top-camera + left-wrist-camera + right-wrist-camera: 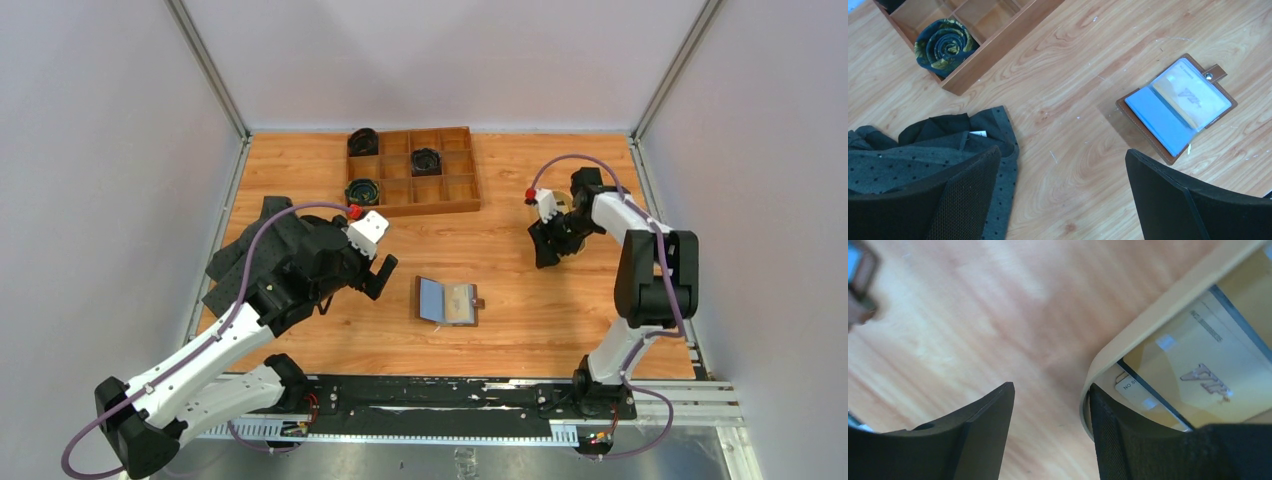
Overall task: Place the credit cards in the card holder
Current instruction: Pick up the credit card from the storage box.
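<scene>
Reaching forward from its near-left base, the left arm is held well above the table (520,330). The left gripper (355,288) (1063,200) is spread wide, nothing between its fingers. The card holder (447,301) (1175,107) is laid open and flat mid-table, just right of that gripper, with a sleeved card (1188,95) seen under clear plastic.

The right arm is folded, elbow raised, with the right gripper (548,250) (1050,395) pointed down at the far right. Its fingers are parted and nothing is gripped. The dish (1148,315) rim is set between them, one finger inside. A yellow card (1198,355) and a pale card (1130,387) are seen in the dish.

Open wood is seen on all sides of the holder. A dark cloth (250,250) (923,150) is bunched by the left edge and a tray (420,209) is placed at the back.
</scene>
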Controlling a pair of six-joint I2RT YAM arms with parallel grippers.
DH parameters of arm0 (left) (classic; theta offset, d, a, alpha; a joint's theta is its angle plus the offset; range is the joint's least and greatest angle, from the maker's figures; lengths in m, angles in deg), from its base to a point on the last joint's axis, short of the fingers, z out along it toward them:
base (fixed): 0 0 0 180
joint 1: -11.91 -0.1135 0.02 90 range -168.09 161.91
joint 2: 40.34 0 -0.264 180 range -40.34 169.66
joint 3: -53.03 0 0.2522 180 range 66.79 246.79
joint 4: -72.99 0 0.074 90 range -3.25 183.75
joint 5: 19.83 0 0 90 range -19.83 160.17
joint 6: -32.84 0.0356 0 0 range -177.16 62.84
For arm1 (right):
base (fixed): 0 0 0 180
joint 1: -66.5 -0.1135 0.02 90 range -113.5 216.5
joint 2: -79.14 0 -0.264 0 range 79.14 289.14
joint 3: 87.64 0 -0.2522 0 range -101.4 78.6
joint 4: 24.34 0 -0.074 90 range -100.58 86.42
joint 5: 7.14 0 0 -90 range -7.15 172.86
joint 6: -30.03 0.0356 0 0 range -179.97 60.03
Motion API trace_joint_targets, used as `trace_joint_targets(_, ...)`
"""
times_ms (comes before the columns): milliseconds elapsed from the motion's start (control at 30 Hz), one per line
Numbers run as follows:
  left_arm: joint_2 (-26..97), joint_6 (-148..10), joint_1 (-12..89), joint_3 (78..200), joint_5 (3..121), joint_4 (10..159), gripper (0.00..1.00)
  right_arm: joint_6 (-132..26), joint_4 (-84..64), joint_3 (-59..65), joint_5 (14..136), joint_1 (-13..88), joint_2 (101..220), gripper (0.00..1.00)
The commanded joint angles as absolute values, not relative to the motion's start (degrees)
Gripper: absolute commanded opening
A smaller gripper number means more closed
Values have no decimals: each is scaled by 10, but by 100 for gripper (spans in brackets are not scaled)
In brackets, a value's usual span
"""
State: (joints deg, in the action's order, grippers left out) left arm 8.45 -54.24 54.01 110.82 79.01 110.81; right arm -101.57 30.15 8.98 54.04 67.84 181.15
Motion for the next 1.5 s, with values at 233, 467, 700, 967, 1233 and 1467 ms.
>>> trace_joint_targets(233, 77, -532, 536, 1103, 801, 1118, 100, -1039, 434, 154, 407, 600, 1678, 62)
trace_joint_targets(467, 71, -529, 537, 1101, 798, 1115, 100, -1124, 434, 78, 472, 635, 1633, 67)
trace_joint_targets(700, 62, -527, 536, 1096, 802, 1115, 100, -1294, 379, 38, 483, 674, 1699, 69)
trace_joint_targets(967, 61, -526, 537, 1094, 797, 1112, 100, -1336, 373, -38, 509, 683, 1827, 67)
trace_joint_targets(1233, 62, -523, 537, 1092, 794, 1112, 100, -1285, 362, -82, 542, 683, 1903, 61)
trace_joint_targets(1467, 63, -523, 537, 1092, 794, 1112, 100, -1287, 358, -72, 557, 683, 1924, 63)
